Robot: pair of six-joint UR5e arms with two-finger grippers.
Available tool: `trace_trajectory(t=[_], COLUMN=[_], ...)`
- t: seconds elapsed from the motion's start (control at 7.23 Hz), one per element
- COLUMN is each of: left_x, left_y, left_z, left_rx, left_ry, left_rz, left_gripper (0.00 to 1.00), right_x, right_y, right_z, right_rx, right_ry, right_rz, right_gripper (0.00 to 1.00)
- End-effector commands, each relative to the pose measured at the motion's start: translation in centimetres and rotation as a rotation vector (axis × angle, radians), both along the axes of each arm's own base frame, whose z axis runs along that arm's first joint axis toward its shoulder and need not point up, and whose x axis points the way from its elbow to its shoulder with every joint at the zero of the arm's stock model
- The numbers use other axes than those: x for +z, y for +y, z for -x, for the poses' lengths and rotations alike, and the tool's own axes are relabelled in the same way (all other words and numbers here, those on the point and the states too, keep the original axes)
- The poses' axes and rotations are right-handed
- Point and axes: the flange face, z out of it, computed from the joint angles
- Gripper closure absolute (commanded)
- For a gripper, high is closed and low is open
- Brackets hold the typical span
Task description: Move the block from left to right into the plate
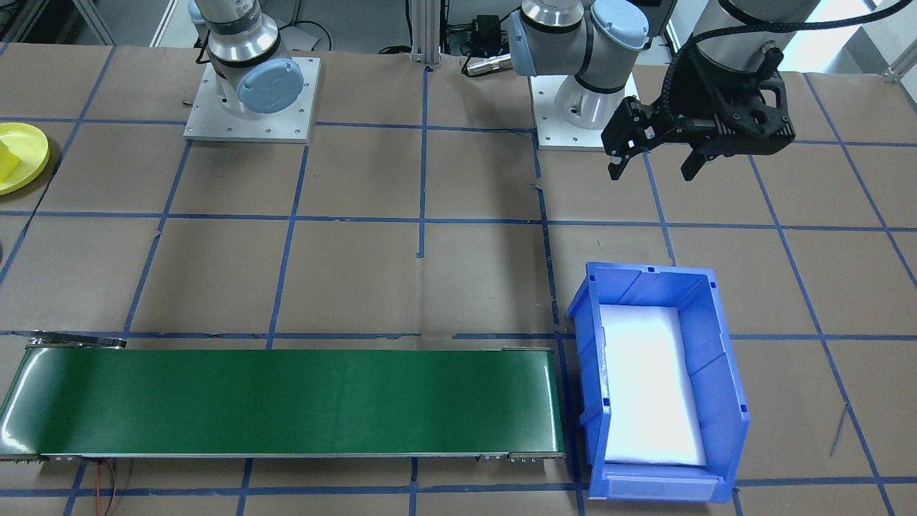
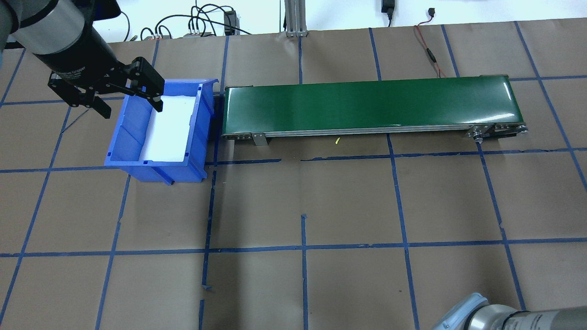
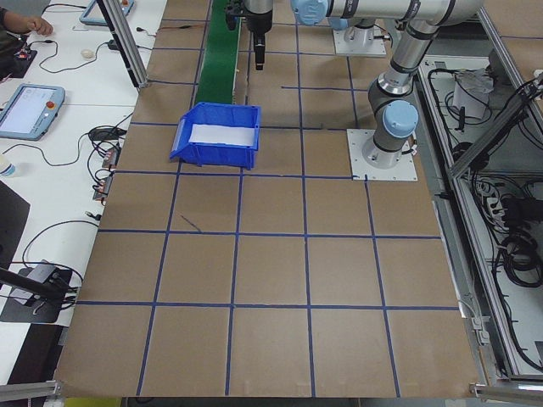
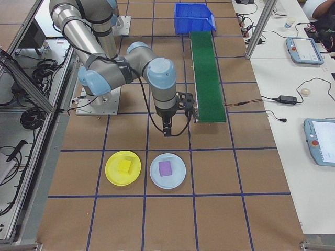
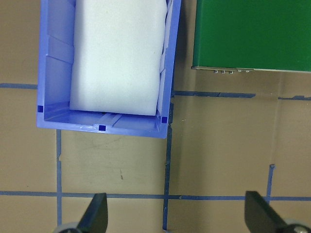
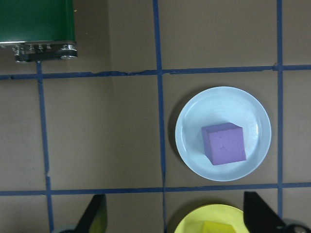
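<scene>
The yellow plate [image 4: 116,175] lies on the table with a yellow block [image 4: 124,166] in it; both also show at the left edge of the front view, the plate [image 1: 25,140] and the block [image 1: 6,159]. A purple block [image 6: 223,143] rests in a pale blue plate [image 6: 194,121] beside it. My right gripper [image 6: 177,216] hovers open and empty above the two plates, with its fingers [image 6: 95,216] wide apart. My left gripper [image 1: 648,161] hangs open and empty near the blue bin [image 1: 594,373].
The blue bin [image 2: 128,137] holds only a white foam pad [image 2: 169,128]. A long green conveyor belt [image 2: 367,103] runs from the bin toward the plates' side. Blue tape lines grid the brown table. Both arm bases [image 1: 247,100] stand at the robot's edge.
</scene>
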Motion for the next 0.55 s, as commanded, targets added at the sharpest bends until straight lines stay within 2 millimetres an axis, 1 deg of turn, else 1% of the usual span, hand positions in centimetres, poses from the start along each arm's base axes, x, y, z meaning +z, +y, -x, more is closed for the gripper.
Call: trace_trajectory(t=[0.0, 0.14, 0.28, 0.41], left_x=[-0.1, -0.1, -0.1, -0.1], left_y=[0.0, 0.0, 0.0, 0.0], left_z=[-0.1, -0.1, -0.1, -0.1], left_rx=[0.002, 0.002, 0.002, 0.002], left_ry=[0.0, 0.0, 0.0, 0.0], left_rz=[-0.001, -0.001, -0.001, -0.001], left_gripper=[0.0, 0.0, 0.0, 0.0], right_x=[1.8, 1.8, 1.8, 1.7], right_y=[-4.8, -7.8, -9.8, -10.4], right_z=[-11.5, -19.7, -28.4, -35.5], right_rx=[0.011, -0.049, -0.1, -0.15], right_ry=[-0.021, -0.021, -0.027, -0.037], right_rz=[-0.019, -0.037, -0.032, -0.029], right_gripper=[0.0, 0.0, 0.0, 0.0])
